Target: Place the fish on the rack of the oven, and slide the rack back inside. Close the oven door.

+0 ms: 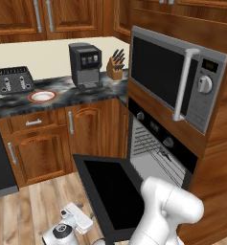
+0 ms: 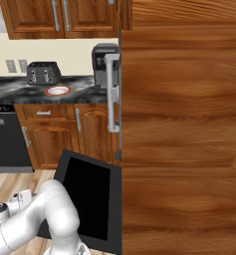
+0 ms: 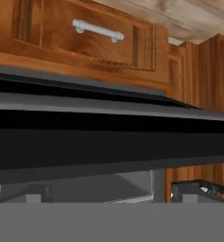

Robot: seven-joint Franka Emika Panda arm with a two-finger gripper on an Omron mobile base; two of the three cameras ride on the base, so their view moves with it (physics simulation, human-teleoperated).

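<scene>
Oven door [image 1: 114,191] open flat over wood floor [image 1: 33,206]

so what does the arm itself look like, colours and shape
The arm is glossy white, built of fat rounded segments with bulbous, smooth elbow shells. Near the wrist there is a dark round joint cap ringed in grey, beside a boxy white hand block. No cables show. The pincer's fingers cannot be made out clearly.

The arm [image 1: 170,210] is glossy white, built of rounded, bulbous segments. At 7 o'clock in the left base view, a round dark-grey cap [image 1: 62,231] sits in a white housing, with a blocky white piece [image 1: 76,216] beside it.
</scene>
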